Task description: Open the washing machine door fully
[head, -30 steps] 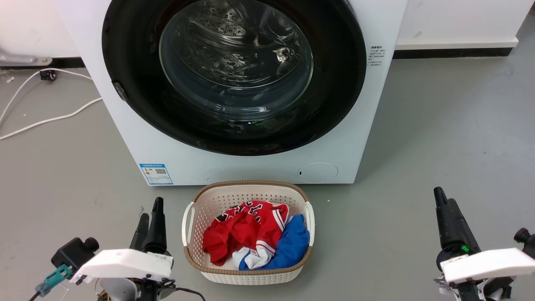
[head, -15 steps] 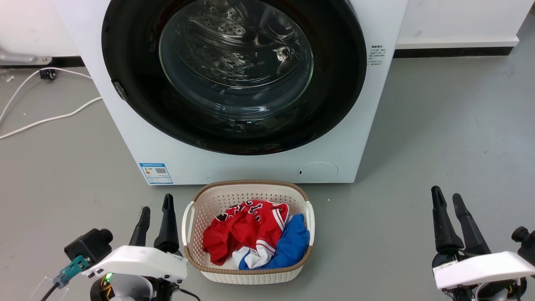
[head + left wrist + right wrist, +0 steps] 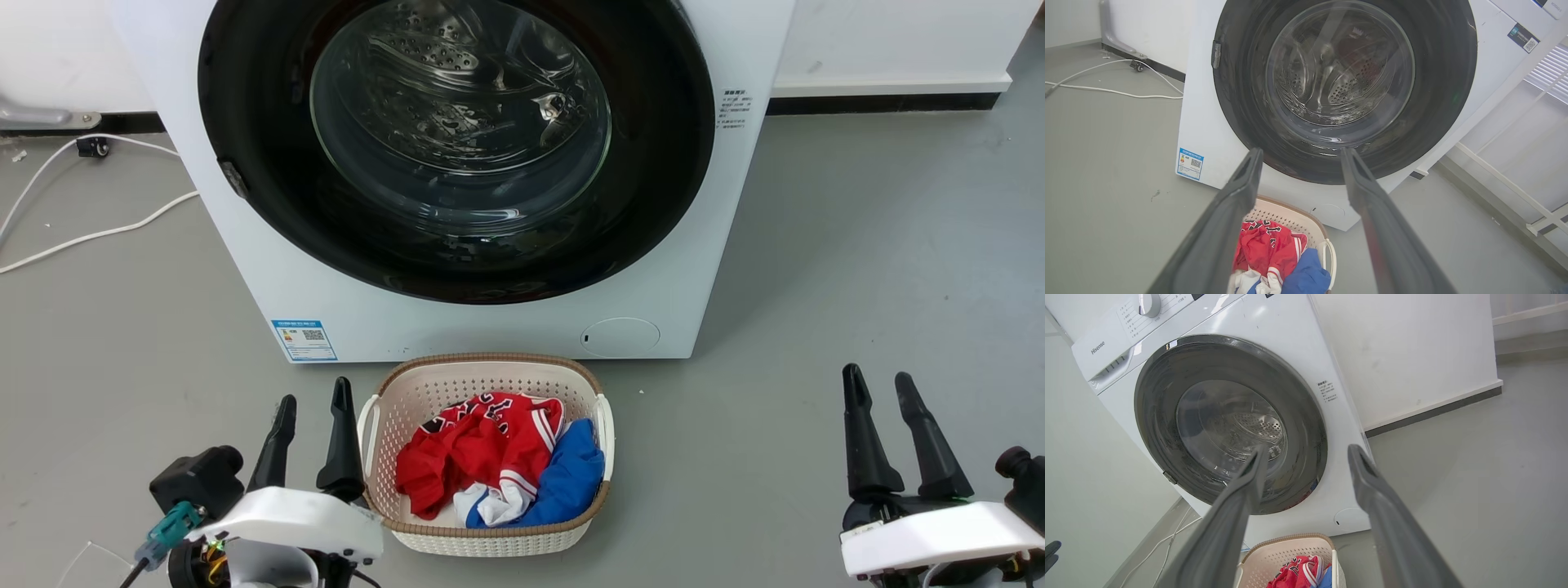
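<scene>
Glass (image 3: 457, 122) bulges in round glossy door (image 3: 663, 147); left hand (image 3: 314, 392) and right hand (image 3: 876, 373) released.

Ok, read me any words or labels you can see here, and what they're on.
"Hisense": on the washing machine, drawer front.
Blue label sticker: print too small to read.
Small grey print on its front: too small.
Dial markings: blurred.

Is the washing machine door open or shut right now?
Shut: the washing machine door lies flush against the white washing machine, no gap at its rim.
</scene>
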